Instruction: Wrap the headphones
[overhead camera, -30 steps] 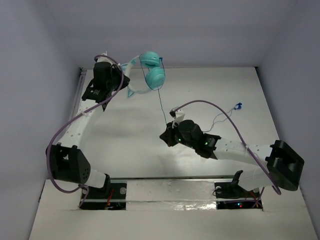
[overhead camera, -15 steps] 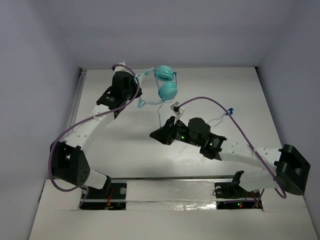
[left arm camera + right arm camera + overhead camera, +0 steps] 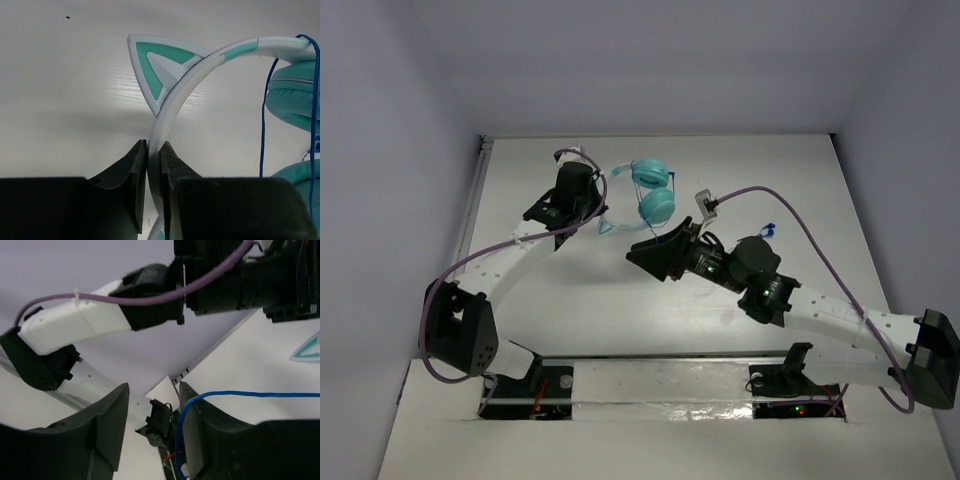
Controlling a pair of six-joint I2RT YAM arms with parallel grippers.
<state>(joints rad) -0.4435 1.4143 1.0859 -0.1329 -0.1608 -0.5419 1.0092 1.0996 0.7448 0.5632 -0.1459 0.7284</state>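
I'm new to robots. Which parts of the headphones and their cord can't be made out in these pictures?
Top view: where the left hand grips the headphones is hidden beneath the hand's own body.
Left wrist view: the ear cups are cut off by the right edge.
Right wrist view: the cord runs off the right edge, past the open right hand; its ends are unseen.

From above the table's (image 3: 580, 300) near edge the top camera looks down on everything, the left wrist camera sits close on the headphones (image 3: 172, 100), and the right wrist camera, seemingly rolled sideways, faces the left arm (image 3: 75, 325), both seen overhead too.
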